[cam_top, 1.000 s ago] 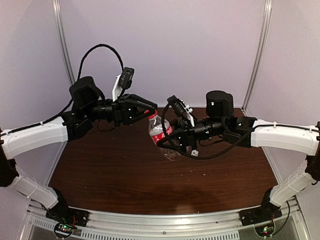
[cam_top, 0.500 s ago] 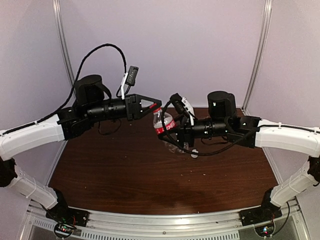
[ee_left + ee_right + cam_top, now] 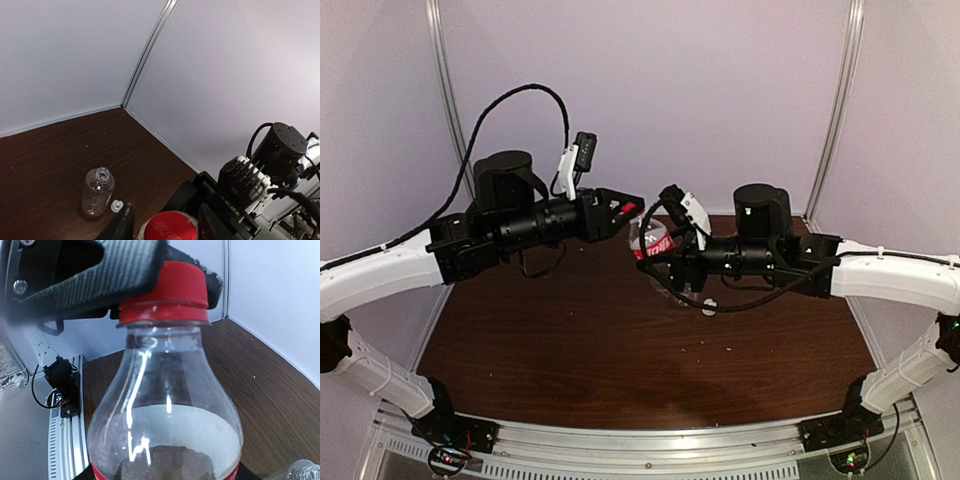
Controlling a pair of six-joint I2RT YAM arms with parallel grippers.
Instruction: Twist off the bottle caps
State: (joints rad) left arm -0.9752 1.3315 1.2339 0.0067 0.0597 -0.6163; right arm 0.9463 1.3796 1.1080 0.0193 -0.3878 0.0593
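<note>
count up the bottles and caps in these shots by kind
bottles: 2 (red-labelled bottle, unlabelled bottle)
caps: 2 (red cap, white cap)
total: 4

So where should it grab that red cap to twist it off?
Probably around the side wall of the cap, fingers on opposite sides, coming end-on along the neck. It is round, stands proud of the neck ring on the bottle, and its flat top points leftward.
</note>
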